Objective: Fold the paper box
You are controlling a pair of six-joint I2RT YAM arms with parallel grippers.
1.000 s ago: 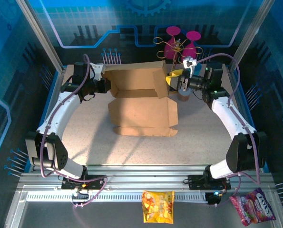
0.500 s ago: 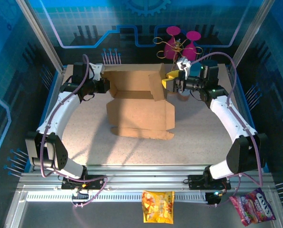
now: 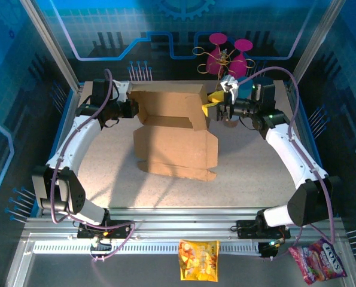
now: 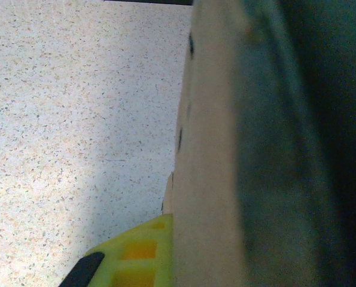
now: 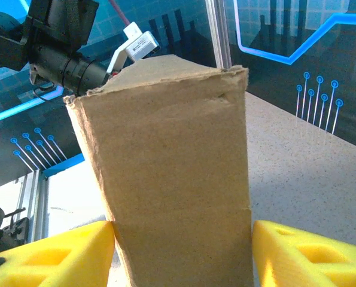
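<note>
left hand [image 3: 131,108] clenched on the left end wall of the paper box [image 3: 176,143]; right hand [image 3: 211,101] fingers [image 5: 297,251] flank the upright right flap (can't tell if pinching or loose). box sits mid-far on the surface [image 3: 106,173], front panel flat toward the arms

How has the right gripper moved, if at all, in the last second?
Yes. The right gripper shifted slightly left, toward the paper box, judged against the pink goblets behind it.
</note>
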